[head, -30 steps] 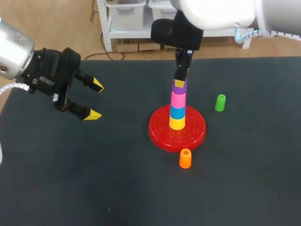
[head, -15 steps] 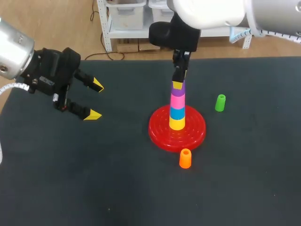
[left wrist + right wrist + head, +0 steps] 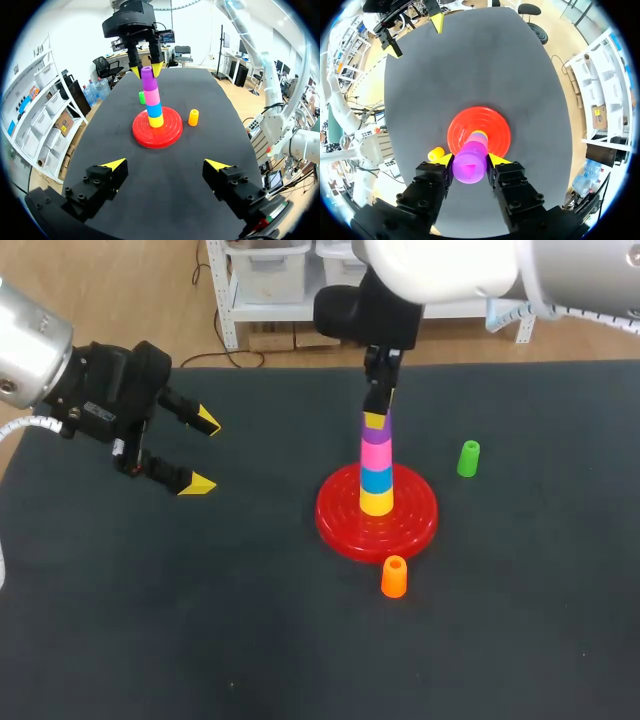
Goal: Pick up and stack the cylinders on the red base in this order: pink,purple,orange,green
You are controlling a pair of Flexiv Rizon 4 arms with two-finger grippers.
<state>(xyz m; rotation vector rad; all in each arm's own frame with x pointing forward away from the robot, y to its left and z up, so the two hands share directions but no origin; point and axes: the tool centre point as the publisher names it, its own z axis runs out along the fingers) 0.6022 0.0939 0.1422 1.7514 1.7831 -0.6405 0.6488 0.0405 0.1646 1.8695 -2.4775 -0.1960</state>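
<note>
Looking down from overhead, the right fingers [image 3: 377,419] grip the purple cylinder [image 3: 378,433], seated on the pink cylinder [image 3: 377,452] above the red base [image 3: 340,520]. The orange cylinder [image 3: 394,577] stands at six o'clock of the base, the green cylinder [image 3: 468,458] at two. The left fingers [image 3: 203,452] hang spread wide at nine. From the left wrist, the stack [image 3: 154,102] looks tall and thin. From the right wrist, purple fills the gap between the fingers. I'd worry that a crooked release tips it. No writing is legible.
</note>
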